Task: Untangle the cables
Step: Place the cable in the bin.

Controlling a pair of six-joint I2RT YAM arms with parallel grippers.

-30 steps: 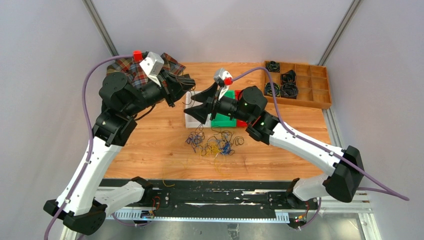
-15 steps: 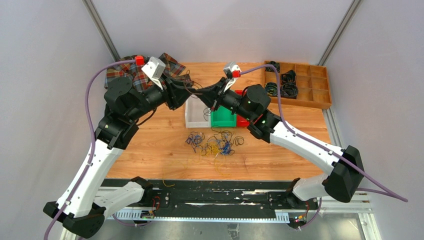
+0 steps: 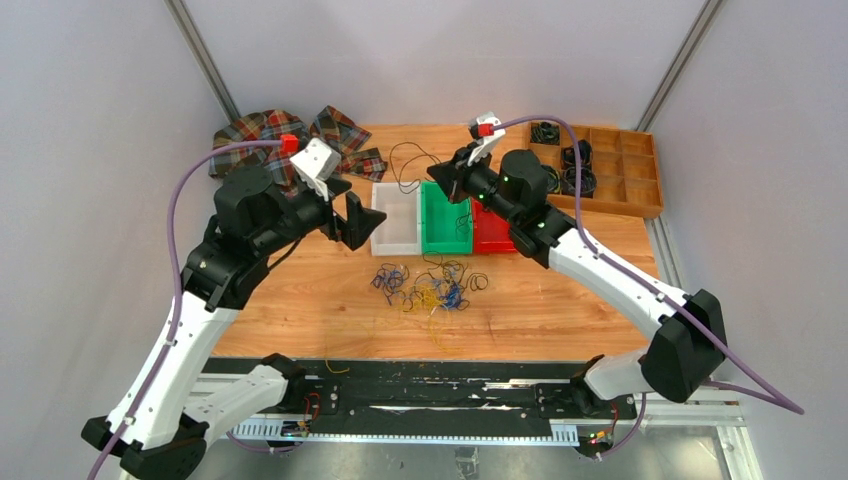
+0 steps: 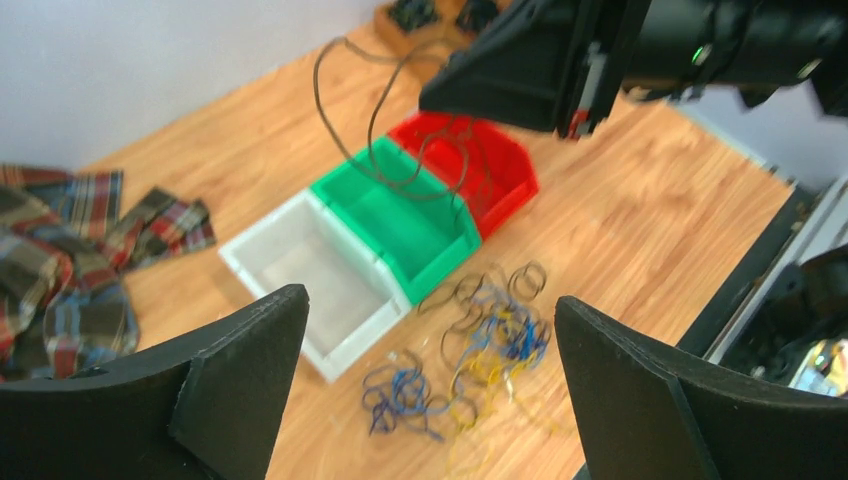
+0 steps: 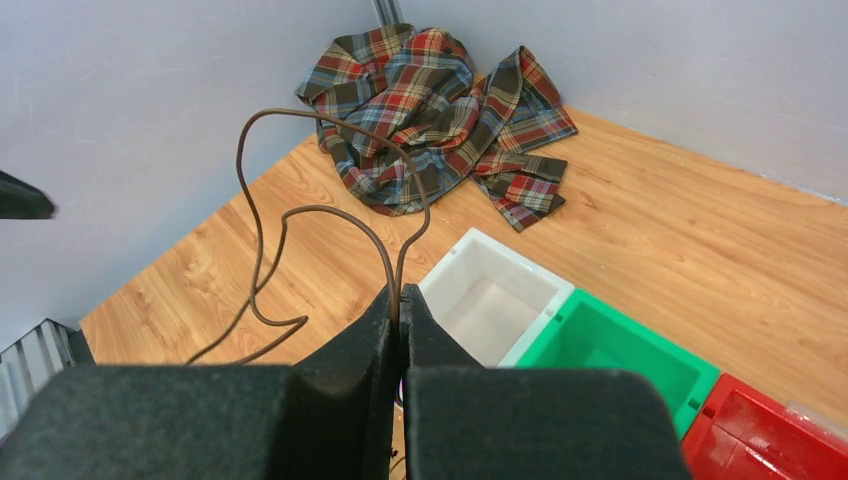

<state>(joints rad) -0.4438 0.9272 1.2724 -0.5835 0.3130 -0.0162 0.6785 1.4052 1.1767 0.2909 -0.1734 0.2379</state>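
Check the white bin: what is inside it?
The white bin shows only its bare floor, with nothing lying in it. In the top view the left gripper hides part of its left rim.

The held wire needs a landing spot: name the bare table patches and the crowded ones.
Bare wood: between the plaid cloth and the cable tangle; right of the tangle, nearer than the wooden tray. Crowded: tangle and bins.

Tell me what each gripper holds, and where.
The right gripper pinches one dark cable where two runs of it meet, its loops free. The left gripper is open, holding nothing.
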